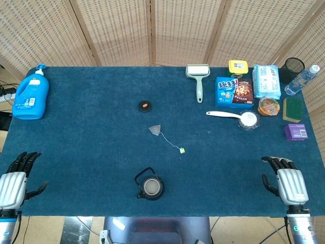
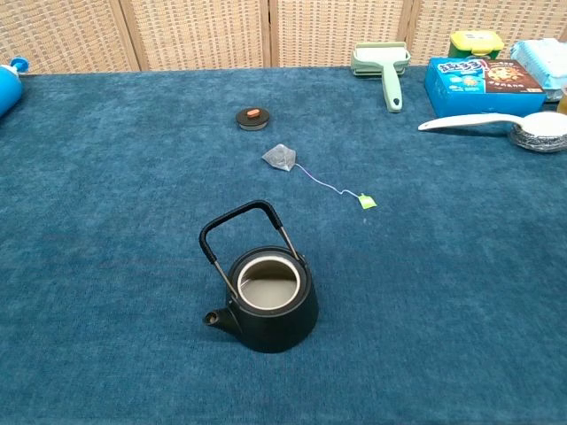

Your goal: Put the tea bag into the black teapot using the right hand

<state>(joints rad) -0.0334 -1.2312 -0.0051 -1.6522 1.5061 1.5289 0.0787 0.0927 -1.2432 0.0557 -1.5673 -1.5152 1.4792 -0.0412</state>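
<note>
Both your hands, left [image 1: 14, 188] and right [image 1: 288, 183], rest empty, fingers apart, tea bag [image 1: 155, 130] beyond lidless black teapot [image 1: 150, 187], cookie box [image 1: 234, 92] lettering unreadable.

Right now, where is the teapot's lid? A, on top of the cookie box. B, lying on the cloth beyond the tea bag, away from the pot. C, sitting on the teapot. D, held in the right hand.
B: the lid lies flat on the blue cloth beyond the tea bag, while the black teapot stands open and the right hand holds nothing.
</note>
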